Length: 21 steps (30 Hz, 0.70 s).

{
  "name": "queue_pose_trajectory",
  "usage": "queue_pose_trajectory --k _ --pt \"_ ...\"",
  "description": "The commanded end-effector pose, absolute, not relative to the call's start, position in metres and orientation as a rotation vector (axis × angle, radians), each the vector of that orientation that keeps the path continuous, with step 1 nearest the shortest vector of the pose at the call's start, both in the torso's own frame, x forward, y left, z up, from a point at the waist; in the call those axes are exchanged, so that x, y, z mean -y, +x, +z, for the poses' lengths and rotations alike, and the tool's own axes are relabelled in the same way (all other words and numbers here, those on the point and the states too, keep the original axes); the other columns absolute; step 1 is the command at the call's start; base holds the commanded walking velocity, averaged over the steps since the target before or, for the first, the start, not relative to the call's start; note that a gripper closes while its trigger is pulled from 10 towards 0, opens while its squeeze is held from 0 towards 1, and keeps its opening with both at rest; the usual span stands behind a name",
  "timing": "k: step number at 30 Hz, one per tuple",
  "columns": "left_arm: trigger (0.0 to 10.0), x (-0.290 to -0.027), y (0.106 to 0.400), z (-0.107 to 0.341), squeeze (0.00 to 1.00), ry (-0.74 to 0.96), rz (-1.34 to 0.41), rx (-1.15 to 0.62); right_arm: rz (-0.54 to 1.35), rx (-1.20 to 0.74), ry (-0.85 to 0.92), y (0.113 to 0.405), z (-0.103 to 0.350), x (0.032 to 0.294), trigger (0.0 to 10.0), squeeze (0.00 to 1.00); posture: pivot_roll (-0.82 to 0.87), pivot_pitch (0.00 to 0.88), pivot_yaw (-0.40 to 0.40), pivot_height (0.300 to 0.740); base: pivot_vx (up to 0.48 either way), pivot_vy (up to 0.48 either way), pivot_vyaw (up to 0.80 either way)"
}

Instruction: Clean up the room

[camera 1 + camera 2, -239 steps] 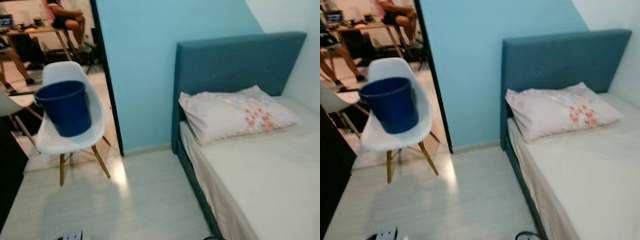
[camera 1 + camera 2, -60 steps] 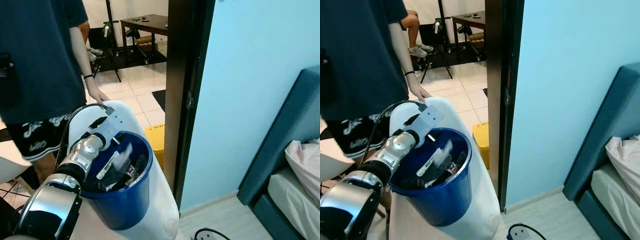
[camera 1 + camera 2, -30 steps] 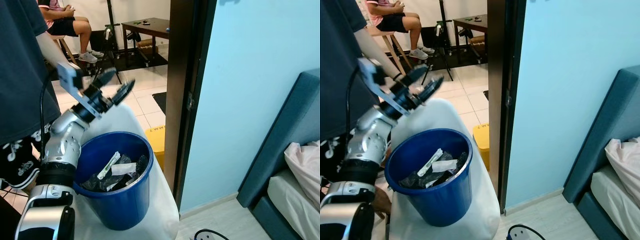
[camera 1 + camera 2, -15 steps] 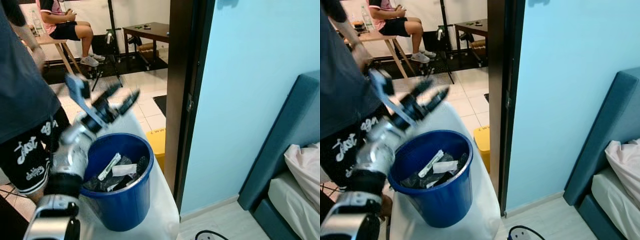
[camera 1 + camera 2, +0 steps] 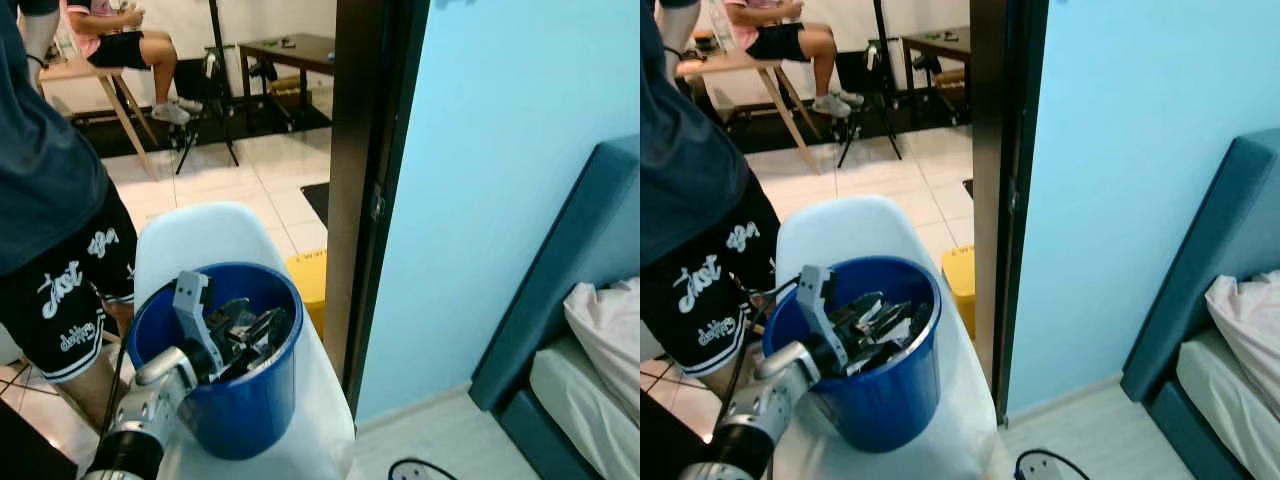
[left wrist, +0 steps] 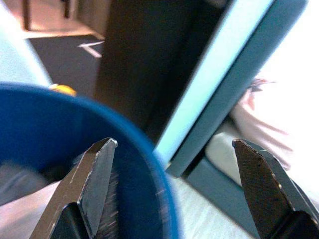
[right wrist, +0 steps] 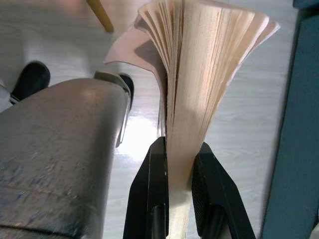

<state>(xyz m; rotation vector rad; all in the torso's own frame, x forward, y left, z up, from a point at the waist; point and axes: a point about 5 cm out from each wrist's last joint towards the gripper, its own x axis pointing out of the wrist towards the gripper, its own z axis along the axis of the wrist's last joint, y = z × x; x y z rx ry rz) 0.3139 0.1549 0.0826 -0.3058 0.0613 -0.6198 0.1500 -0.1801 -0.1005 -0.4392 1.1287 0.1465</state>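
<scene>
Trouble is likeliest at the bucket [image 5: 232, 400]: the left pincer [image 5: 872, 325] sits at its rim with its black fingers [image 6: 92, 186] spread wide and empty, one inside the wall and one out, and a sideways nudge could, I judge, slide or tip the bucket off the smooth, sloping seat of the chair [image 5: 205, 235]. The bucket is glossy blue plastic, round and tapering, and stands at about 7 o'clock in the head views; dark crumpled rubbish with pale scraps [image 5: 885, 335] is heaped near its brim and could spill if it leans. The chair under it is a curved white shell, slick-looking.

A second risk is at the right pincer [image 7: 178, 164], whose fingers are clamped on a thick sheaf of cream pages, seemingly a book [image 7: 199, 64] held by its spine edge. The leaves fan out loosely above the grip, so the sheaf may slip or flop if swung quickly. Pale plank floor [image 7: 239, 124] lies behind it.

A person in dark shorts [image 5: 60, 300] stands close at 9 o'clock, within reach of a swinging arm. At 3 o'clock a padded teal headboard [image 5: 560, 260] and a soft pale pillow [image 5: 605, 325]; at 12 o'clock a dark door frame [image 5: 365, 150], and beyond it a tiled floor [image 5: 250, 180] and a wooden table [image 5: 290, 45].
</scene>
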Motion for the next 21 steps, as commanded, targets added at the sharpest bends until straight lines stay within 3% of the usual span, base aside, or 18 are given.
queue_pose_trajectory --k 1,14,17,21 --pt "10.0 -0.15 0.321 0.096 0.0 -0.306 -0.642 -0.008 0.143 -1.143 -0.455 0.146 -0.102 0.182 10.0 0.0 -0.09 0.0 -0.023 0.706 -0.315 0.0 0.0" --pt "10.0 -0.132 0.327 0.125 0.0 -0.319 -0.714 0.103 0.087 -1.11 -0.452 0.15 -0.1 0.183 10.0 0.0 -0.09 0.0 -0.021 0.706 -0.326 0.0 0.0" --pt "10.0 -0.129 0.325 0.126 0.0 -0.319 -0.73 0.109 0.044 -1.084 -0.485 0.166 -0.086 0.225 10.0 0.0 -0.08 0.0 -0.026 0.706 -0.33 0.0 0.0" --pt "10.0 -0.131 0.322 0.118 0.0 -0.329 -0.708 0.082 0.048 -1.092 -0.489 0.167 -0.085 0.231 10.0 0.0 -0.07 0.0 -0.03 0.706 -0.329 0.0 0.0"
